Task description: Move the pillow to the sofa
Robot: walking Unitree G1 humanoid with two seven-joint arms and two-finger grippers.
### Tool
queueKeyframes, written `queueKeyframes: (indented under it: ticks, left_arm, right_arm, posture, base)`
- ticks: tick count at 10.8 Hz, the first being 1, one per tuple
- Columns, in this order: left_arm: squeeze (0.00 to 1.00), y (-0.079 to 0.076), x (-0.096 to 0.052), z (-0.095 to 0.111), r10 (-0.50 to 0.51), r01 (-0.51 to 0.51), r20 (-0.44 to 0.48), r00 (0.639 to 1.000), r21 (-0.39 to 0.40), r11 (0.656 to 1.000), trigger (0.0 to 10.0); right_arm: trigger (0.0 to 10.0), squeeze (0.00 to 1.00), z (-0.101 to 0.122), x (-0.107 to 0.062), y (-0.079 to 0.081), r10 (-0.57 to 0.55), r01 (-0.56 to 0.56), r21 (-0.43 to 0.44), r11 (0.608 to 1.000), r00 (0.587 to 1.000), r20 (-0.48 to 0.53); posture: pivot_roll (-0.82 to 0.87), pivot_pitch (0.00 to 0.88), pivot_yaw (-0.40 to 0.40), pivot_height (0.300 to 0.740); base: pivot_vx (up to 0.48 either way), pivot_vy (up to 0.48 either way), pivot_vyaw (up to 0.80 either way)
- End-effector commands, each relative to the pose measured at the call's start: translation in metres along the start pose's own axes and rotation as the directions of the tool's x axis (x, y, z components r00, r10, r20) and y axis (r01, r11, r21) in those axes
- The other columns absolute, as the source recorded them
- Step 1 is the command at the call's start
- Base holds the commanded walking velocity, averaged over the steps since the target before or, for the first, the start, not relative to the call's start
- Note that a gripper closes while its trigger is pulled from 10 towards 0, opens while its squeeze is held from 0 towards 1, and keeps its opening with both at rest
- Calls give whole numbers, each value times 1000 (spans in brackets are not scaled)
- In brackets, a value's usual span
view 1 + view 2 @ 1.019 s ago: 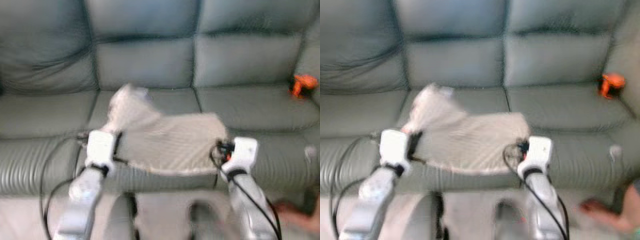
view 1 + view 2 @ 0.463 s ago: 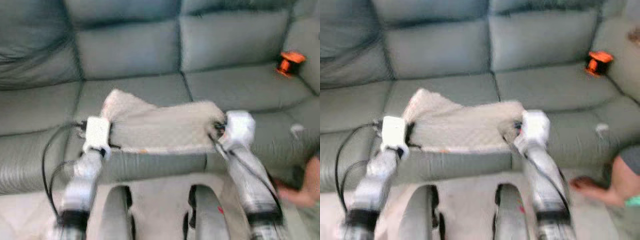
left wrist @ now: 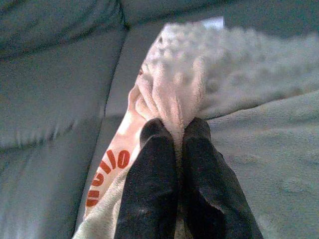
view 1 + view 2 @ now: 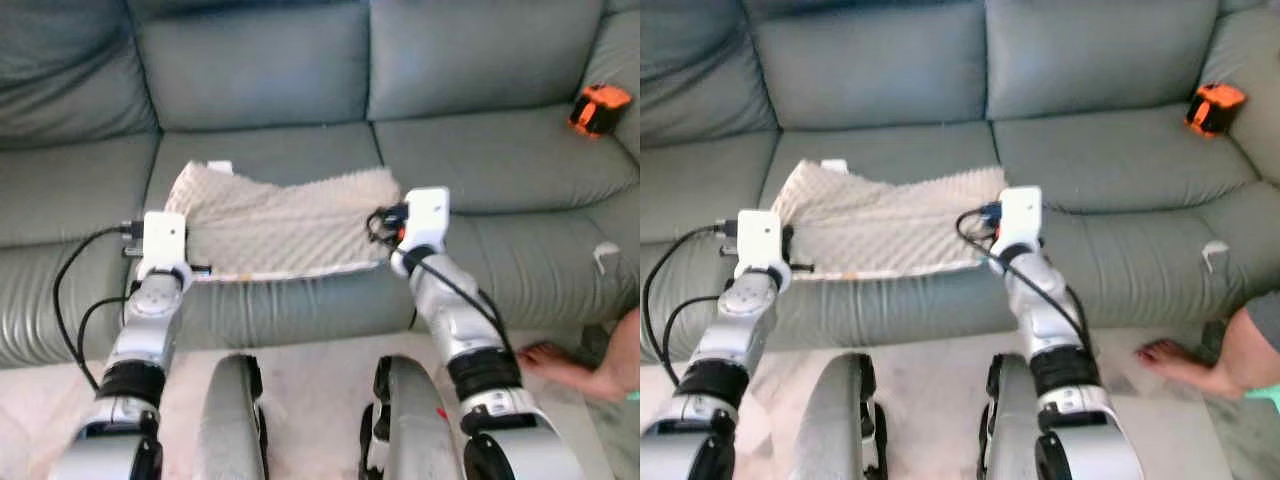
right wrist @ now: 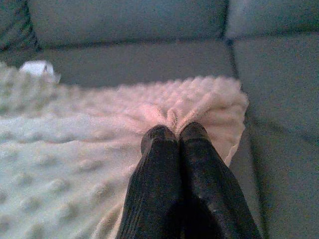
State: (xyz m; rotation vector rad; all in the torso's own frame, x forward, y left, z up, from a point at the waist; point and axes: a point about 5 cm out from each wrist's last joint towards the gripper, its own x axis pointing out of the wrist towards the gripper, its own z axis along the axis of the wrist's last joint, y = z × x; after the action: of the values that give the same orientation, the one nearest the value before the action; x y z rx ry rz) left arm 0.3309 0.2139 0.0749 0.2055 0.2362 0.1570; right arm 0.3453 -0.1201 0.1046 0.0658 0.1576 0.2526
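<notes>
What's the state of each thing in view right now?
pillow: held in the air over the front of the sofa's middle seat, pinched at both ends.
left gripper: shut on the pillow's edge.
right gripper: shut on the pillow's other edge.
sofa: pillow held above its middle seat, not yet on it.
orange object: resting on the sofa's far right seat.

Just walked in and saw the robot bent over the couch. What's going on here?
The robot is setting a cream bobbled pillow on the grey sofa. Its left gripper and right gripper each have their fingers shut on a pinch of the pillow's fabric, one at each end. The pillow is held in the air over the front of the middle seat cushion. An orange object sits on the seat further right, and a person's foot is on the floor.
</notes>
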Motion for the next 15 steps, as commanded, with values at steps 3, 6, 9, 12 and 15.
queueKeyframes:
  ticks: [3, 6, 9, 12, 15]
  left_arm:
    - [0, 7, 6, -6, 55, -54, -28, 998, 27, 998, 10000]
    - [0, 21, 13, 4, 161, -161, 11, 987, 29, 986, 10000]
    - [0, 38, 18, 12, 225, -226, 29, 974, 39, 973, 10000]
    - [0, 53, 18, 12, 269, -269, 19, 963, 42, 962, 10000]
    - [1000, 62, 15, 4, 286, -286, -4, 958, 29, 958, 10000]
  right_arm:
    - [10000, 0, -9, 1, -17, -55, 55, 2, 999, 998, -21]
    - [10000, 0, -14, 0, -32, -49, 48, -30, 998, 998, -32]
    - [10000, 0, -8, 6, -30, -14, 15, -34, 999, 1000, 2]
    - [10000, 0, -7, 10, -17, 15, -14, -25, 1000, 1000, 18]
    - [10000, 1000, -17, 7, -12, 40, -40, -23, 999, 999, 7]
  posture:
    - [44, 286, 17, 620]
    - [34, 288, 16, 620]
    - [37, 283, 17, 620]
    - [31, 278, 9, 620]
    - [30, 275, 5, 620]
  base:
    - [0, 0, 0]
    - [0, 0, 0]
    - [0, 0, 0]
    - [0, 0, 0]
    - [0, 0, 0]
